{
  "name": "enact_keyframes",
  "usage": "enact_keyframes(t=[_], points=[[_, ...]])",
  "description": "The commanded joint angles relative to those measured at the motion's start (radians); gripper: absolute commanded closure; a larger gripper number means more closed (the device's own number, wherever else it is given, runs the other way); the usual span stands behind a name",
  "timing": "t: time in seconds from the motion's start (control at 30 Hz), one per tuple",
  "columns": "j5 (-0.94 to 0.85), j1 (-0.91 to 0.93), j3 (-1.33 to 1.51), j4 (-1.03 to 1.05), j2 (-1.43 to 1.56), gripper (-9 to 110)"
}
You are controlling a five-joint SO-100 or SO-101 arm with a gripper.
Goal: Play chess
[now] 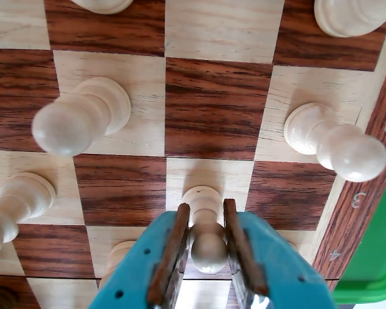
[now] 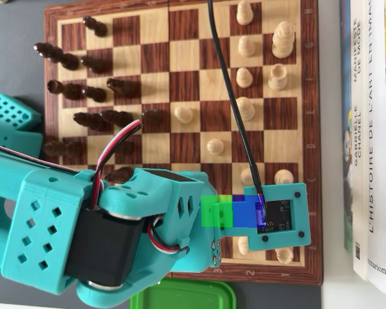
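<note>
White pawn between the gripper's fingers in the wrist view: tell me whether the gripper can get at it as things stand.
Probably yes. The gripper already straddles the white pawn, one finger on each side of its head, and nothing sits between them. The neighbouring pawns stand close by.

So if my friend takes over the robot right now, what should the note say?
Tool: its two brown-padded fingers sit on either side of a white pawn, close to it; a firm squeeze cannot be confirmed.
That pawn stands upright on the chessboard, near the edge with printed numbers in the wrist view.
Other white pawns stand nearby; the dark pieces are at the left of the overhead view.
Done: tool lined up on the pawn.
Left: grip, lift, place it on its new square.
</note>
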Motion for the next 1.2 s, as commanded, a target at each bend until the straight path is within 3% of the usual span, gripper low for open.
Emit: enact_keyframes(t=[0.0,1.17], points=[[-0.006,0.002,-0.011,-0.012,0.002,94],[-0.028,-0.017,-0.032,0.0,0.08,88]])
